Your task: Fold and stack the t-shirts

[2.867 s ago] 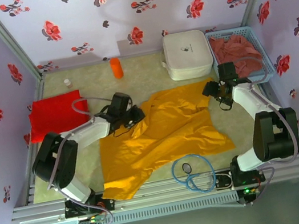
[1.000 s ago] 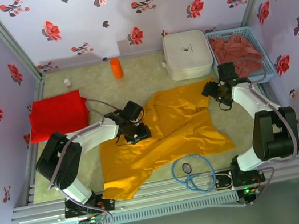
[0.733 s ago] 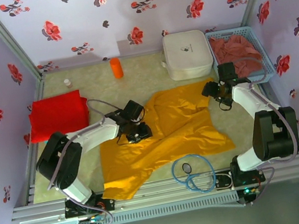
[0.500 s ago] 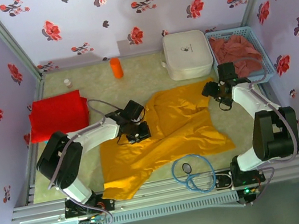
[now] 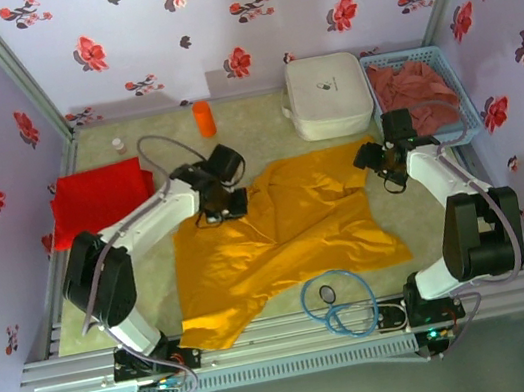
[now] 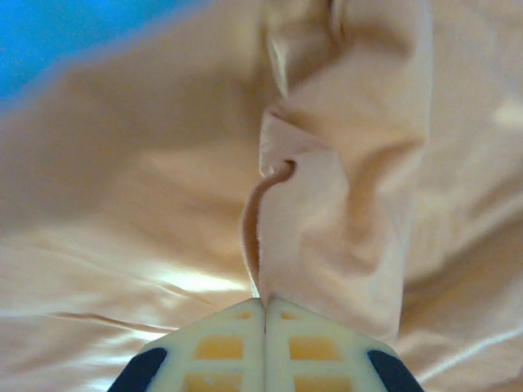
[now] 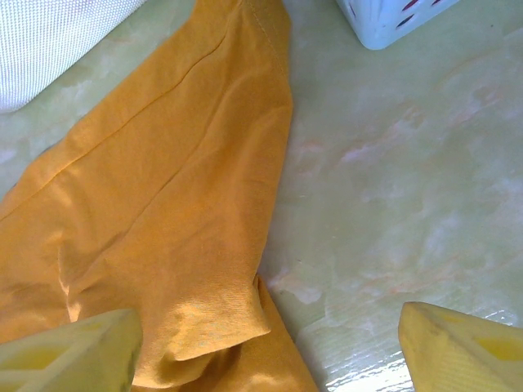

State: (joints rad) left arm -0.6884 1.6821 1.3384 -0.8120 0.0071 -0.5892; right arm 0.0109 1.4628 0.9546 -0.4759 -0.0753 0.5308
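My left gripper point(image 6: 264, 309) is clamped on a fold of the soft golden-yellow cloth t-shirt point(image 6: 343, 212). My right gripper point(image 7: 270, 347) has its jaws wide apart, with the shirt's sleeve edge below, between them.

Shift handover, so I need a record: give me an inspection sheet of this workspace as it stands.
Surface: pale marbled tabletop, partly under cloth.
Job's things: yellow shirt spread crumpled mid-table; red shirt folded at the far left; pink shirt heaped in the blue basket at the far right.
Clutter: white case beside the basket; orange cylinder and small bottle at the back.
Grippers: left tool shut on a fold of the yellow shirt; right tool open over that shirt's sleeve edge.
Stethoscope: blue, coiled at the near edge, reaching the yellow shirt's hem.
Surroundings: floral-papered walls; metal rail in front.
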